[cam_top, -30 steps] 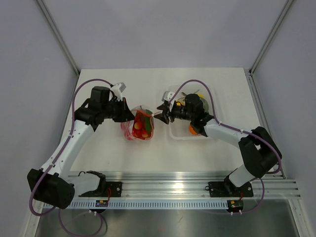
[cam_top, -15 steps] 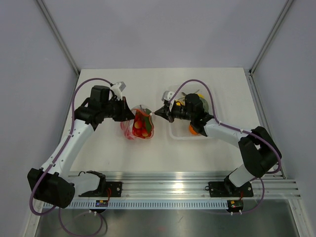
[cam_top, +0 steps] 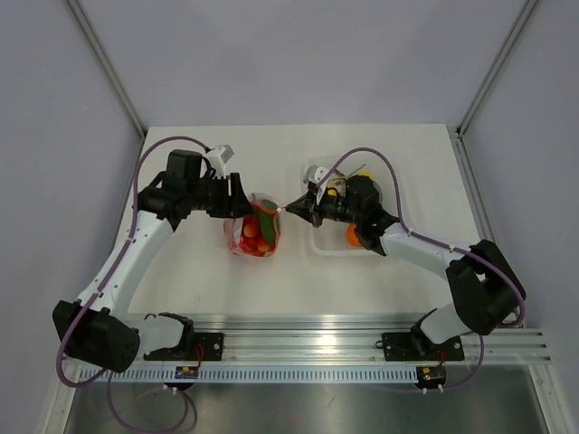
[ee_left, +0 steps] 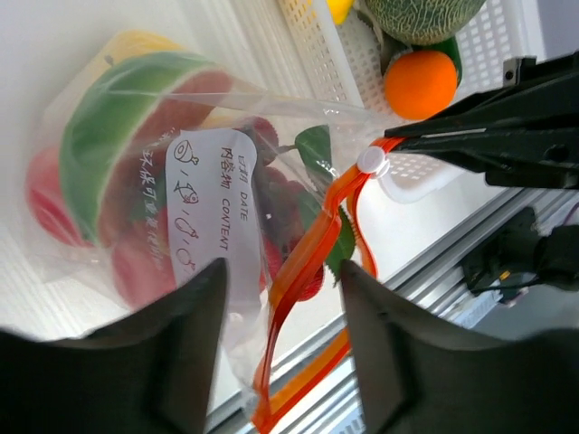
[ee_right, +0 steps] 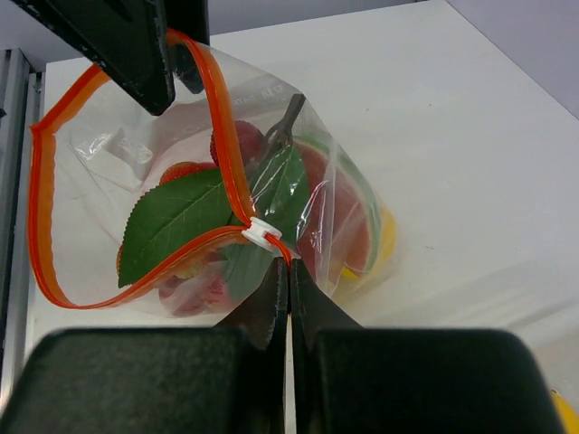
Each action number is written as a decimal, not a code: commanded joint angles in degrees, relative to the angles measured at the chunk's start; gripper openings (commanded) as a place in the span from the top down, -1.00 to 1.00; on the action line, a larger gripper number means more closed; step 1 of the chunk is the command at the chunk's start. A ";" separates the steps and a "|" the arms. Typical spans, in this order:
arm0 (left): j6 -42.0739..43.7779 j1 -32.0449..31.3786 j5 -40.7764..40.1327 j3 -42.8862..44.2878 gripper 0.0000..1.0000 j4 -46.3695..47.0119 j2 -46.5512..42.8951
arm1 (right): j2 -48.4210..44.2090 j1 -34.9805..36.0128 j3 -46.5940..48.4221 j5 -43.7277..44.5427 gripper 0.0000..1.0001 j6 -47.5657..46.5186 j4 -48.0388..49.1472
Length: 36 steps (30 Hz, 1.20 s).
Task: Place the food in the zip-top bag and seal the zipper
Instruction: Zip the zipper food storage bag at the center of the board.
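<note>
The zip-top bag (cam_top: 256, 230) lies on the white counter (cam_top: 199, 271) a little left of the frame's middle in the top view, between the two arms. Most of the food (ee_left: 90, 154) is inside it: red pieces, a slice with a green rim, something yellow at the far side, and a green leaf (ee_right: 176, 217) pressed against the clear plastic. A white label (ee_left: 213, 208) with handwriting shows on the bag's side.

The zipper (ee_right: 222, 117) is not closed. Its two red-orange strips bow apart into a wide loop and meet only at a small white slider (ee_right: 260, 232).

The left pincer (cam_top: 237, 201) sits at the bag's upper left edge. Its fingers are spread, and in the left wrist view the red-orange strip runs down between them without either finger visibly pressing on it.

The right pincer (cam_top: 289, 209) reaches in from the right. Its fingers are pressed together, pinching the zipper at its end, right against the slider.

Just right of the bag, a white ribbed tray (cam_top: 326, 249) holds an orange (ee_left: 419, 83), a netted green melon (ee_left: 421, 14) and a yellow piece. The right arm lies across it.
</note>
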 commanded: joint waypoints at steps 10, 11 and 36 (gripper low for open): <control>7.38 0.30 -11.20 8.92 -0.89 -1.47 -5.87 | -4.30 -0.15 4.97 -3.71 1.00 12.52 -1.23; 7.55 0.21 -11.64 8.74 -0.93 -0.16 -6.66 | -4.83 -0.15 5.40 -3.80 1.00 12.63 -2.11; 19.95 -19.12 -13.58 3.91 -0.25 7.58 -8.69 | -6.68 -0.15 10.07 -2.21 1.00 14.83 -10.55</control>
